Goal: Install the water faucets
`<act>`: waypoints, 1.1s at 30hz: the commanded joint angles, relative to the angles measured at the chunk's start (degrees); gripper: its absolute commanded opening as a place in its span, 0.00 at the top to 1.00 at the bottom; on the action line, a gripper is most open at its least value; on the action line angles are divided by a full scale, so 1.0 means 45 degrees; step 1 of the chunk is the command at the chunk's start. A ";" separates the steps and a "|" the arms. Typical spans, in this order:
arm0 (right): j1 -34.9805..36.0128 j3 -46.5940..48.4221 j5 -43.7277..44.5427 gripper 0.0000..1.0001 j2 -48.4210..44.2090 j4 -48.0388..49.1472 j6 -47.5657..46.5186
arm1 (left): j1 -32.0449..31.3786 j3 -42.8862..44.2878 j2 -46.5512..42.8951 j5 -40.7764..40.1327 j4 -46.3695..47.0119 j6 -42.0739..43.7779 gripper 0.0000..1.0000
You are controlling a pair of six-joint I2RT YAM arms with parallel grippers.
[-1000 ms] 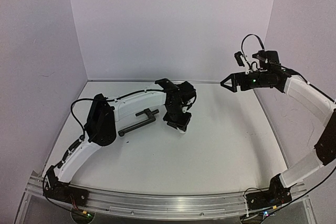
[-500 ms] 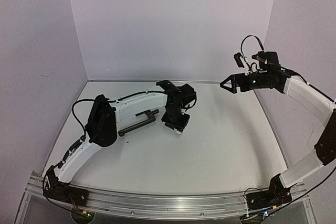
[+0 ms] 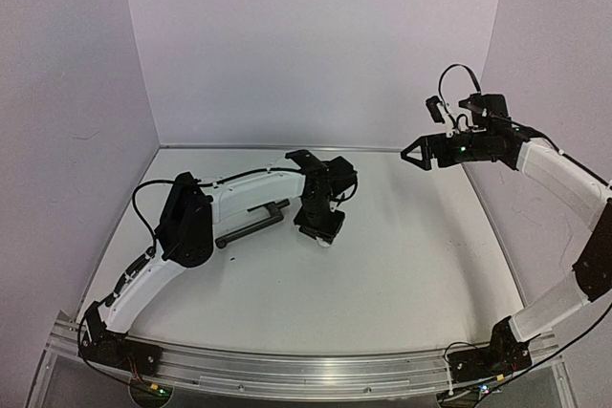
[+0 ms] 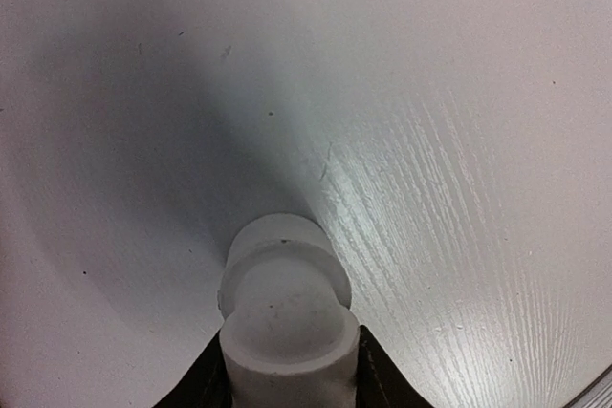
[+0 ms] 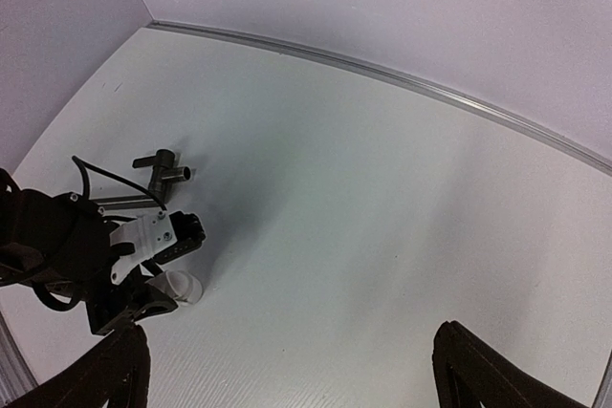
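Note:
A slim black pipe (image 3: 251, 225) with a crank-like end lies flat on the white table, just left of my left gripper (image 3: 322, 229); its bent end (image 5: 163, 174) also shows in the right wrist view. The left gripper (image 4: 290, 362) points down at the table. Its black fingers (image 4: 212, 377) press on both sides of a small white plastic fitting (image 4: 285, 317), which rests on or just above the surface. The same fitting (image 5: 182, 286) appears in the right wrist view. My right gripper (image 3: 413, 152) hangs high at the back right, open (image 5: 287, 370) and holding nothing.
Lilac walls close the table at the back (image 3: 316, 45), left and right. An aluminium rail (image 3: 287, 370) runs along the near edge between the two arm bases. The left arm's cable (image 3: 143, 203) loops above the table's left side.
The left wrist has shifted a little to the left with the white fitting between its fingers. The black pipe and the right arm have not moved.

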 commanded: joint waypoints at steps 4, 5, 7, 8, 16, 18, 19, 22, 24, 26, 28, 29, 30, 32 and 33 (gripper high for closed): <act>-0.0027 -0.0012 -0.0187 0.02 -0.0504 0.0296 -0.0131 | -0.0058 -0.0160 -0.0352 0.0309 0.0445 -0.0202 0.45; -0.0029 -0.0005 -0.0183 0.02 -0.0504 0.0292 -0.0139 | -0.0058 -0.0197 -0.0415 0.0383 0.0475 -0.0210 0.43; -0.0029 -0.0016 -0.0182 0.02 -0.0506 0.0285 -0.0166 | -0.0062 -0.0266 -0.0618 0.0592 0.0567 -0.0240 0.39; -0.0027 -0.0018 -0.0196 0.02 -0.0506 0.0281 -0.0181 | -0.0068 -0.0325 -0.0743 0.0730 0.0606 -0.0241 0.36; -0.0032 0.0056 -0.0593 0.02 -0.0441 0.0281 -0.0308 | -0.0176 -0.1866 -0.3443 0.0631 0.1818 0.0445 0.00; -0.0029 0.0119 -0.0705 0.02 -0.0387 0.0280 -0.0324 | 0.0075 -0.2598 -0.4330 0.0295 0.2069 0.0730 0.00; -0.0027 0.0152 -0.0772 0.02 -0.0357 0.0278 -0.0327 | 0.0288 -0.3095 -0.4784 0.0363 0.2271 0.0871 0.00; -0.0031 0.0287 -0.1020 0.02 -0.0191 0.0284 -0.0310 | 0.1272 -0.4640 -0.6044 0.0487 0.2728 0.1308 0.00; -0.0037 0.0340 -0.1146 0.02 -0.0108 0.0281 -0.0318 | 0.1820 -0.5565 -0.6692 0.0508 0.2731 0.1754 0.00; -0.0028 0.0388 -0.1248 0.02 -0.0057 0.0288 -0.0347 | 0.2369 -0.6163 -0.7177 0.0581 0.2602 0.2415 0.00; -0.0033 0.0418 -0.1382 0.02 0.0017 0.0280 -0.0365 | 0.2746 -0.6568 -0.7418 0.0310 0.2293 0.3083 0.00; -0.0029 0.0435 -0.1452 0.02 0.0053 0.0289 -0.0373 | 0.2909 -0.6733 -0.7473 0.0289 0.2156 0.3414 0.01; -0.0028 0.0460 -0.1524 0.02 0.0112 0.0291 -0.0371 | 0.3069 -0.6823 -0.7484 0.0235 0.1964 0.3695 0.02; -0.0029 0.0530 -0.1691 0.02 0.0256 0.0285 -0.0343 | 0.3386 -0.7035 -0.7521 0.0153 0.1660 0.4254 0.04; -0.0027 0.0567 -0.1793 0.02 0.0335 0.0292 -0.0327 | 0.3521 -0.7185 -0.7589 0.0101 0.1619 0.4571 0.05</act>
